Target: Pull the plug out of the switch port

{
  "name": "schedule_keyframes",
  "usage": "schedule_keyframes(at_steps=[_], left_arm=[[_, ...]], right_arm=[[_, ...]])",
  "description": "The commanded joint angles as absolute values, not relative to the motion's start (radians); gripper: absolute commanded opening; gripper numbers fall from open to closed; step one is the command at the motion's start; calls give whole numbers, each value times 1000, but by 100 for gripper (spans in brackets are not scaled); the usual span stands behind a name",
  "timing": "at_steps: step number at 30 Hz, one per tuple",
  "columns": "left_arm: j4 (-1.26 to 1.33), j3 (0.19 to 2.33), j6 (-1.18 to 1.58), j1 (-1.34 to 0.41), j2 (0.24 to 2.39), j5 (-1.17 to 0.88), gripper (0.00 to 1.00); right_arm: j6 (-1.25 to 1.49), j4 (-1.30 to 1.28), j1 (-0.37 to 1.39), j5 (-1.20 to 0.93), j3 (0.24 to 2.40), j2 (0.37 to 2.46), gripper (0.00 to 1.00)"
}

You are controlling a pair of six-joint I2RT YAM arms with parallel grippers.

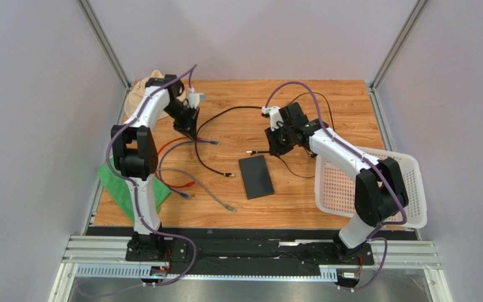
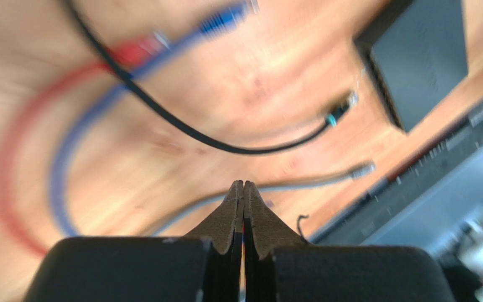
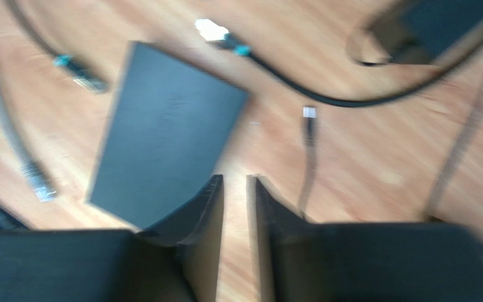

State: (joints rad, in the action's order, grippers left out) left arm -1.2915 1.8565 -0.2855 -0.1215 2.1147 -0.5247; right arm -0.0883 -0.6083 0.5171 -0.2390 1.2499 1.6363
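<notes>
The switch (image 1: pixel 256 177) is a plain matte-black slab. A faint mark on its top is too blurred to read, and no other writing can be read in any view.

The worktop (image 1: pixel 326 100) is light wood-grain board, closed in by pale grey walls (image 1: pixel 30 126) with metal posts at the two far corners and a metal rail (image 1: pixel 256 251) along the near edge. A white basket (image 1: pixel 408 189) overhangs the right edge and a green cloth (image 1: pixel 113 179) lies at the left edge.

The switch lies flat about midway between the left and right edges, nearer the near edge than the far one, with its long sides running roughly near to far. Loose cables cross the wood to its left: a black cable (image 1: pixel 225 112), a red cable (image 2: pixel 11 189), a blue cable (image 2: pixel 61 182) and a grey cable (image 1: pixel 212 192). The black cable's plug (image 2: pixel 341 110) lies just beside the switch's left side, apart from it.

The right gripper (image 3: pixel 234 182) hangs just beyond the switch's far right corner. Its fingers are slightly parted, with only bare wood in the gap, and in its wrist view the switch fills the area left of the fingertips. The left gripper (image 2: pixel 244 185) is pressed together on nothing. It is over the cables toward the far left corner, well apart from the switch.
</notes>
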Motion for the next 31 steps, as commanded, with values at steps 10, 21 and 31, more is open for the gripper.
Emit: schedule_keyframes(at_steps=[10,21,31], left_arm=[[-1290,2500,-324,-129,2022,-374,66],[-1171,2054,-258,-324,1885,-60,93],[-1071,1874,-161,-318,1831,-132,94]], right_arm=[[-74,-512,311,-46,1384,1591,82],[106,-526,331,-80,1151,1410,97],[170,-621,330,149,1141,1342,99]])
